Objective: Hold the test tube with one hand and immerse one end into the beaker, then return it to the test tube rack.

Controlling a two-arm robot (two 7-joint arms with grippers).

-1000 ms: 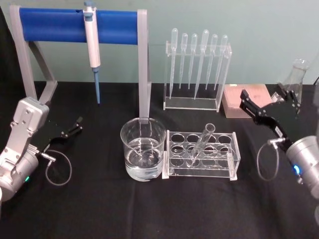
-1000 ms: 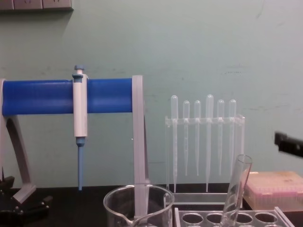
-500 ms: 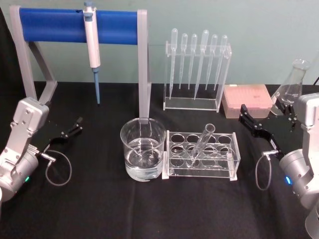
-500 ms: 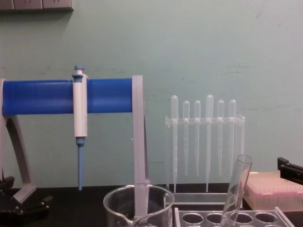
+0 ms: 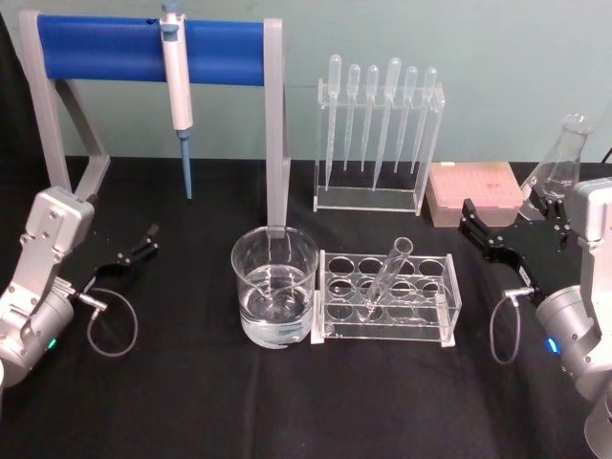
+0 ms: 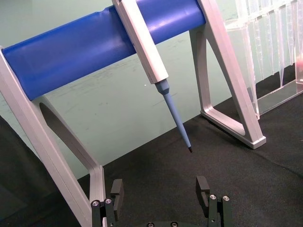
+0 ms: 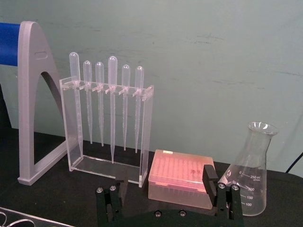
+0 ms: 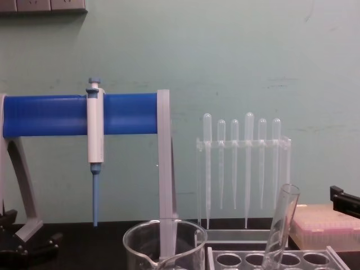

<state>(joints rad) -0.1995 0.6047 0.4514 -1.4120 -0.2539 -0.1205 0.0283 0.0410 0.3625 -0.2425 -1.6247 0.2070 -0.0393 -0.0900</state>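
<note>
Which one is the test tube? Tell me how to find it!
Look for the big blue bar stand at the back, then come forward to the round glass beaker holding water. Right beside it sits a clear rack with round holes. The test tube is the one glass tube leaning in that rack, wider than the thin bulb-topped pipettes hanging behind.

A plain pale green wall (image 8: 236,50) is seen behind the work area, marked with faint scuffs. At the upper left corner of the chest view, the lower edge of a white socket strip (image 8: 42,5) is mounted on it. The table (image 5: 191,402) is covered with a black cloth, which is evenly lit, with only soft shadows cast.
</note>
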